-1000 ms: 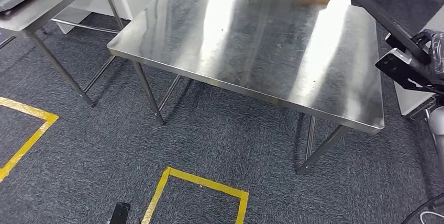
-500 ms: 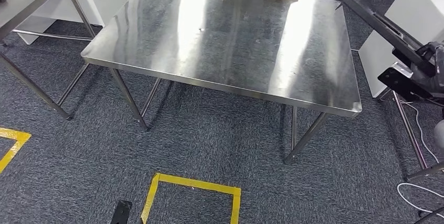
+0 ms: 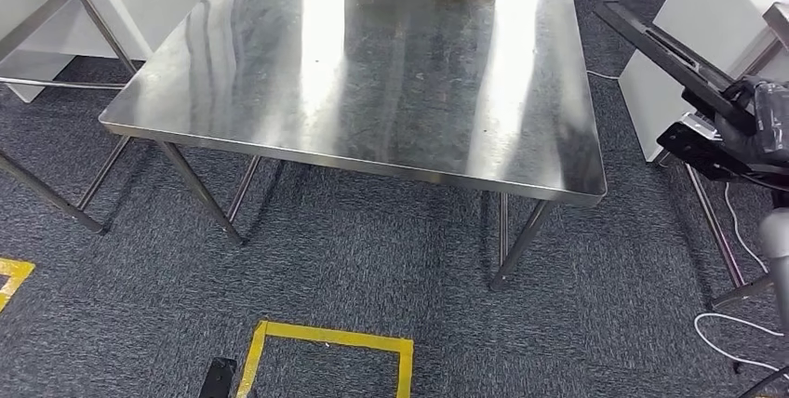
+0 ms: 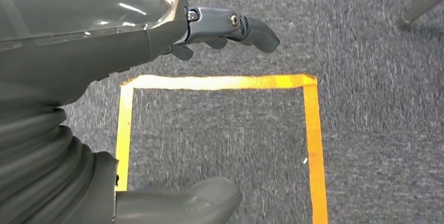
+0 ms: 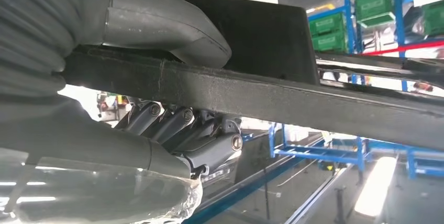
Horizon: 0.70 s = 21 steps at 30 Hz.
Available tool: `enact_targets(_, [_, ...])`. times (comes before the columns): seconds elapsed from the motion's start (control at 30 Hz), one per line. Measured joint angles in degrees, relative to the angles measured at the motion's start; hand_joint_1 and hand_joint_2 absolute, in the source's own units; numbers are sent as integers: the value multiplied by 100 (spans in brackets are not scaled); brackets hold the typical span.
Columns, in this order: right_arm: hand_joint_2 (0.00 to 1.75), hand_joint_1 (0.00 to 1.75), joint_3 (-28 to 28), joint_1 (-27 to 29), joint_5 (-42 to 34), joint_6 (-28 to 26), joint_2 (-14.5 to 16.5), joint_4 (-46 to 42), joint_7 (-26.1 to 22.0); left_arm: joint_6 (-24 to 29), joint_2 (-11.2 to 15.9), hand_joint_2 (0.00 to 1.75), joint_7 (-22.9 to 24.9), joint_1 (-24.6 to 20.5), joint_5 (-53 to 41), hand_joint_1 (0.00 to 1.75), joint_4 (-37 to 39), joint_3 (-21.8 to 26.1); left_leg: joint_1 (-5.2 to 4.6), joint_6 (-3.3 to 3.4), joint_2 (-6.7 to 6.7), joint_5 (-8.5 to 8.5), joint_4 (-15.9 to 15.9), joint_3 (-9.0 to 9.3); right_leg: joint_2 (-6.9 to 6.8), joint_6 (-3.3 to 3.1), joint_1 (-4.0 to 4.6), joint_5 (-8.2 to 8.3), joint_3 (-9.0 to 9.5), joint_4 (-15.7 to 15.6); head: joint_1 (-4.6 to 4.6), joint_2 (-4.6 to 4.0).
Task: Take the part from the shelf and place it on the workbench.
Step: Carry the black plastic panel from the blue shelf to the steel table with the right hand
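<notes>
firmly, right hand (image 5: 157,103) grips part (image 5: 314,103).

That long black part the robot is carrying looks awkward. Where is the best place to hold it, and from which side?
Probably on the long flat bar, where the right robot hand already grips the black part: thumb over one flat face, fingers curled under the other. The bar is slim enough to wrap. Coming from the side, across its length, suits it, since the boxy block would be too wide.
</notes>
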Motion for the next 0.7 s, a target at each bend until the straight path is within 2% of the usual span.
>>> enact_targets(0.03, [175,175,8,-1,6,5,10,1,-2,3,0,175,2,3,0,0,0,0,-9,33,-4,226,-179,-3,15,-2,22,-41,54,0,-1,0])
enact_targets(0.1, [175,175,15,-11,16,5,27,4,-5,10,8,175,3,5,-1,0,0,0,-48,136,-25,787,-954,232,35,22,55,-140,163,1,2,0])
enact_targets(0.13, [175,175,17,-22,22,5,35,8,-5,13,13,175,3,5,-2,0,0,0,-70,175,-30,948,-1306,372,44,46,82,-189,203,0,6,0])
enact_targets(0.17, [175,175,19,-38,28,5,43,12,-5,16,18,175,2,4,-5,0,0,0,-95,202,-30,1012,-1531,466,51,75,100,-227,229,-13,8,0])
enact_targets(0.27, [175,175,23,-84,43,10,51,17,-7,23,9,175,1,-6,-15,0,0,1,-132,261,-13,958,-1735,597,51,189,128,-262,296,-7,1,0])
enact_targets(0.33, [175,175,27,-133,56,21,57,21,-10,28,3,175,1,-17,-18,0,-2,3,-121,309,-17,955,-1810,708,15,229,108,-324,197,217,8,0])
enact_targets(0.37, [175,175,37,-168,70,29,65,30,-13,32,2,175,1,-26,-21,0,-3,5,-110,324,-22,951,-1835,749,-5,238,87,-399,24,496,11,0])
enact_targets(0.43, [175,175,75,-232,109,45,101,64,-17,36,-3,175,1,-42,-31,0,-4,5,-103,334,-26,909,-1844,790,-15,266,51,-607,-468,1247,16,0])
enact_targets(0.47, [175,175,105,-244,132,50,131,89,-19,33,-11,175,1,-43,-34,0,-3,5,-100,329,-27,879,-1843,816,-17,293,32,-679,-684,1508,17,0])
enact_targets(0.5, [175,175,140,-246,158,53,170,117,-21,27,-17,175,-1,-41,-35,0,-3,4,-94,316,-30,848,-1842,852,-19,341,10,-666,-809,1584,17,0])
enact_targets(0.53, [175,175,180,-246,185,51,214,144,-24,22,-21,175,-4,-39,-35,0,-3,4,-83,296,-32,813,-1841,899,-24,413,-18,-529,-820,1427,17,0])
enact_targets(0.6, [175,175,278,-262,240,30,338,204,-24,16,-17,175,-15,-41,-35,0,-4,5,-52,229,-35,740,-1842,999,-58,561,-70,-11,-603,635,21,0])
enact_targets(0.63, [175,175,335,-291,274,13,429,250,-10,16,-11,175,-20,-42,-35,0,-4,6,-42,191,-31,709,-1843,1038,-83,568,-64,162,-499,270,27,0])
enact_targets(0.67, [175,175,399,-335,319,-4,542,303,16,17,-7,175,-22,-42,-35,0,-4,7,-40,148,-18,682,-1851,1053,-105,515,-36,262,-410,31,32,0])
enact_targets(0.7, [175,175,463,-377,372,-20,664,359,51,20,-3,175,-22,-43,-36,0,-4,7,-47,108,-1,670,-1849,1064,-118,423,-2,307,-377,-79,28,0])
